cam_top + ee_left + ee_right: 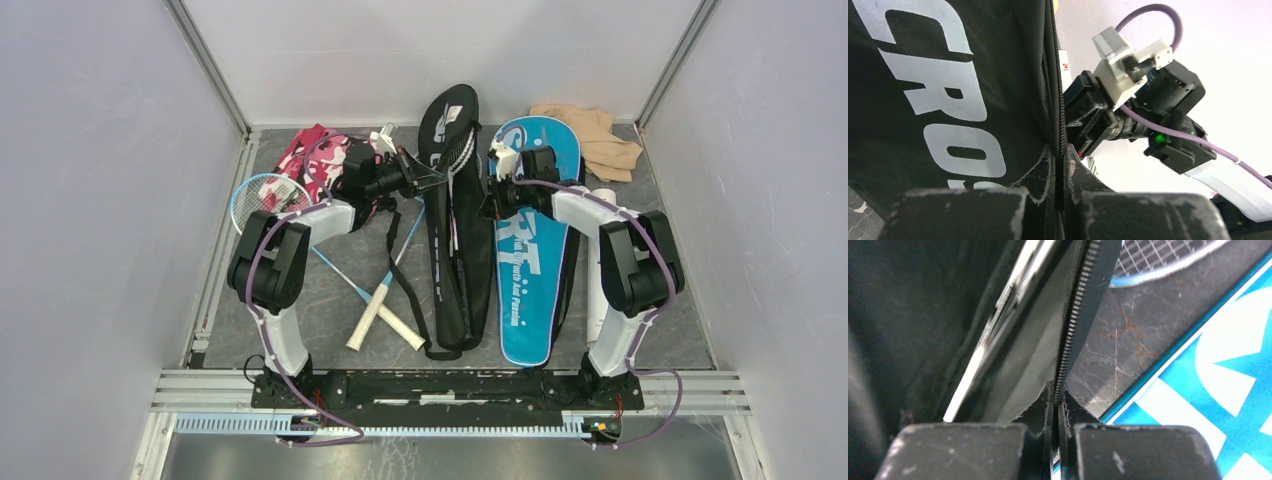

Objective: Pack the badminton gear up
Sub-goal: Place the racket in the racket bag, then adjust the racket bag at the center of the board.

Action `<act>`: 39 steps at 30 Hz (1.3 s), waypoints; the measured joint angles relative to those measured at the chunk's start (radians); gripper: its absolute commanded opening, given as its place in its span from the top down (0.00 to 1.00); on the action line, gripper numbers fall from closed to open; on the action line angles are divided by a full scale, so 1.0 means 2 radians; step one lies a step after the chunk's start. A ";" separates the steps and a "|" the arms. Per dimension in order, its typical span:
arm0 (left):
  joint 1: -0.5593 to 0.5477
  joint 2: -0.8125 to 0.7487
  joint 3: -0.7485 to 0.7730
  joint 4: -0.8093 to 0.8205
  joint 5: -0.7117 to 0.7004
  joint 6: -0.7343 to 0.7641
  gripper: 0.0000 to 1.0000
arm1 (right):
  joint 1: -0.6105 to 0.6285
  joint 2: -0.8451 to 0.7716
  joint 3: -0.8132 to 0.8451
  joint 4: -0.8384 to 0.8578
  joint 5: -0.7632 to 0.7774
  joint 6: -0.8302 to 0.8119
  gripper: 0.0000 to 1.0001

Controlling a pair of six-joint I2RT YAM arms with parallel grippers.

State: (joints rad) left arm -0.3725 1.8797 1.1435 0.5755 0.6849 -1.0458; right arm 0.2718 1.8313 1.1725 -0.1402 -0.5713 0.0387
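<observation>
The black "CROSSWAY" racket cover [448, 230] lies lengthwise mid-table, with a racket head [458, 152] showing in its opened top. My left gripper [418, 180] is shut on the cover's left zipper edge [1060, 100]. My right gripper [488, 200] is shut on its right zipper edge [1073, 325]. In both wrist views the fingertips pinch the zipper teeth, left [1063, 165] and right [1055, 400]. The blue "SPORT" cover [530, 260] lies right of the black one. Two rackets cross at the left, a blue head [262, 192] and white grips [372, 312]. A camera mount sits on my left wrist.
A white tube [598, 270] lies along the right side, partly behind my right arm. The pink-and-white camouflage cloth [305, 155] is at the back left and the beige cloth [595, 135] at the back right. The black cover's strap [405, 290] loops over the racket shafts. Walls enclose the table.
</observation>
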 measured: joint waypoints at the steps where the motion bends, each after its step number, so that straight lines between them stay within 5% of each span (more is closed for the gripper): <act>1: 0.000 -0.002 -0.001 -0.001 -0.001 0.000 0.98 | 0.000 0.000 0.010 -0.010 -0.004 -0.001 1.00; 5: -0.001 -0.019 -0.001 -0.010 -0.011 0.006 0.96 | 0.000 0.000 0.081 -0.076 -0.018 -0.029 1.00; 12: -0.020 -0.059 0.006 -0.022 -0.015 0.043 0.74 | -0.001 0.000 0.216 -0.213 -0.039 -0.112 1.00; 22: -0.039 -0.070 0.051 -0.070 0.026 0.129 0.35 | -0.003 0.000 0.250 -0.377 -0.039 -0.246 1.00; 27: -0.040 -0.108 0.070 -0.169 0.033 0.267 0.25 | -0.003 0.000 0.272 -0.437 -0.032 -0.296 1.00; 39: -0.039 -0.184 0.180 -0.442 -0.028 0.710 0.20 | -0.004 -0.002 0.290 -0.529 -0.016 -0.431 1.00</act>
State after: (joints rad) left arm -0.4500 1.5120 1.5032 -0.3077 0.6285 0.3744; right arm 0.2638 1.8271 1.7531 -1.1973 -0.6033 -0.8234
